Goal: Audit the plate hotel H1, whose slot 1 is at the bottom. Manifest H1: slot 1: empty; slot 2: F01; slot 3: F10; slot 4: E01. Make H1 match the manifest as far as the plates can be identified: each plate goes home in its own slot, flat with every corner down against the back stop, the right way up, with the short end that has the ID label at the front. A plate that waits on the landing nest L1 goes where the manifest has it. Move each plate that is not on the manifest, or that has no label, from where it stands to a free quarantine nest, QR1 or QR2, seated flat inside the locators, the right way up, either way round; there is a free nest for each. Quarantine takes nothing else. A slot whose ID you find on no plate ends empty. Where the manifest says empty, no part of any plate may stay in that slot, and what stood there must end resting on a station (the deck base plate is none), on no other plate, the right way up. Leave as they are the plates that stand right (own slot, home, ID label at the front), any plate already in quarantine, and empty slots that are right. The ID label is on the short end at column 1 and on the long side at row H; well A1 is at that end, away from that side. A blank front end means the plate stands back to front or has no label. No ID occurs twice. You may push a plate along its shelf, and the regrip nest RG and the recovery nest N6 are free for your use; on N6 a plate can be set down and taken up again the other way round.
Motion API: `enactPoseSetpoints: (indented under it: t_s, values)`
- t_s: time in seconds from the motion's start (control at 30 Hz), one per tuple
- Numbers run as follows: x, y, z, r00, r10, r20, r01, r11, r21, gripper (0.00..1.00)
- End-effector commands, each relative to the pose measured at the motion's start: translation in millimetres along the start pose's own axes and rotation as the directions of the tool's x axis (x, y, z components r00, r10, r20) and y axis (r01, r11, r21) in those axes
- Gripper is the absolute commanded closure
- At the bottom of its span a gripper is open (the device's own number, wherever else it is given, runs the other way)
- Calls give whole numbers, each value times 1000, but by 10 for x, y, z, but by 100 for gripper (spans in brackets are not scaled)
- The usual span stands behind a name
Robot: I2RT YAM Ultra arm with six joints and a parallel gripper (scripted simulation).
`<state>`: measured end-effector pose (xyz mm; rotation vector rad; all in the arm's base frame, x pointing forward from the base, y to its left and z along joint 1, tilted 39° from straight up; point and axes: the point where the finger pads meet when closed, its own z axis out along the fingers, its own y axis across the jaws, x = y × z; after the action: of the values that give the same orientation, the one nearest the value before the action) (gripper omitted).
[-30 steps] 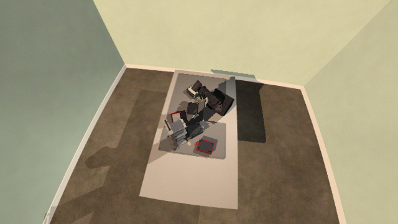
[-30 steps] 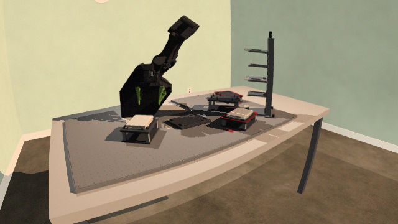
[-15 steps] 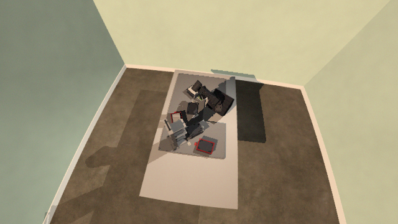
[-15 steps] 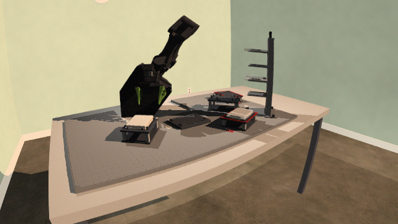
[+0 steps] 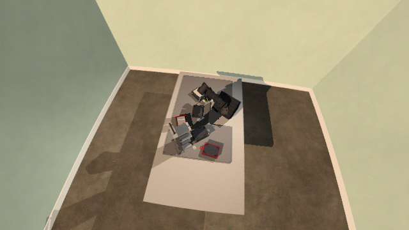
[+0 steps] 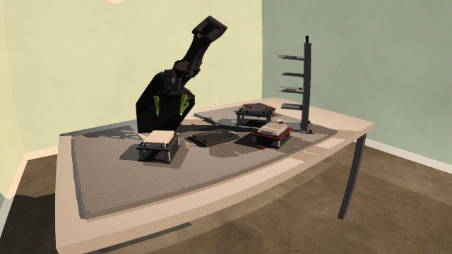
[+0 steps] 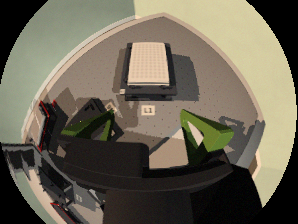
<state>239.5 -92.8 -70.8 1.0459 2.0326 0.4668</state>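
My gripper point(image 6: 169, 105) is open and empty; its green fingers hang above the deck just behind a raised nest. On that nest lies a pale plate point(image 6: 159, 137), flat, and it also shows in the wrist view point(image 7: 148, 63), ahead of the gripper point(image 7: 149, 129) and apart from it. The plate hotel H1 point(image 6: 304, 85) stands at the far right of the deck with its shelves seen edge-on. Flat things seem to lie on some shelves, but I can read no labels. A red-edged nest point(image 6: 272, 132) holds a pale plate. A second red-edged nest point(image 6: 256, 109) looks dark on top.
A low dark flat nest point(image 6: 213, 137) lies between the raised nest and the red-edged ones. The arm's black base point(image 6: 162, 109) stands behind the raised nest. The hotel point(image 5: 182, 137) and both red nests point(image 5: 211, 149) point(image 5: 181, 119) crowd one end of the grey deck plate.
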Motion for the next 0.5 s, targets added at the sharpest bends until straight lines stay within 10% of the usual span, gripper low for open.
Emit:
enactPoseSetpoints:
  t_s: [0.0,0.47]
  values:
    - [-29,-11,-102,1000,4,8,-4,1000,11,0]
    - [-132,-13,-256,1000,9,1,-9,1000,13,0]
